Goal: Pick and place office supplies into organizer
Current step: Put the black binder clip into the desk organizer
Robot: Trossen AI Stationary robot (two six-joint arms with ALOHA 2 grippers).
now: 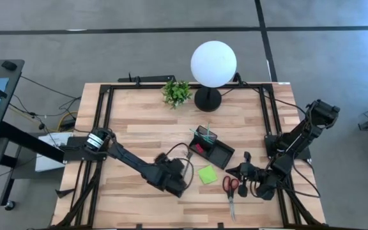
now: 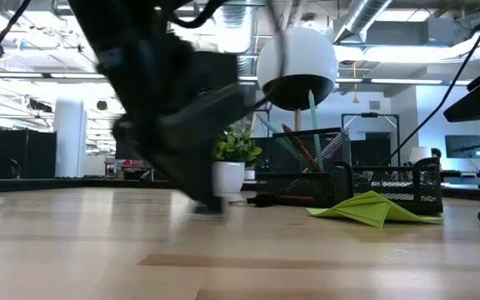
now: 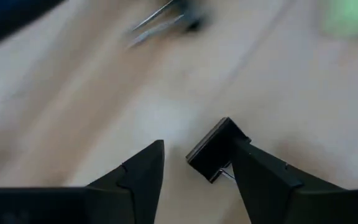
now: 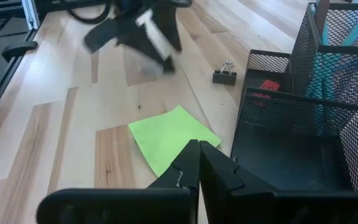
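Note:
My left gripper (image 1: 171,177) is low over the table's middle, near the front, and it is open (image 3: 194,165). A small black binder clip (image 3: 215,149) lies on the wood between its fingers, close against one fingertip. A second black clip (image 4: 224,76) lies beside the black mesh organizer (image 1: 212,145), which holds pens (image 2: 311,137) and a red piece (image 4: 268,84). The lime-green sticky note (image 1: 207,174) lies bent, partly raised off the table, in front of the organizer. Red-handled scissors (image 1: 230,188) lie to its right. My right gripper (image 4: 199,163) is shut and hangs just right of the note (image 4: 173,140). My left gripper comes at the black clip (image 3: 215,149) from above, pointing down. The clip's body is right at one fingertip (image 3: 253,163), and the other finger stands apart from it. The clip lies on the table. I cannot tell whether the fingertip touches it.
A white globe lamp (image 1: 213,64) and a small potted plant (image 1: 176,92) stand at the table's far edge, behind the organizer. Bare wood lies to the left of my left arm and along the near edge.

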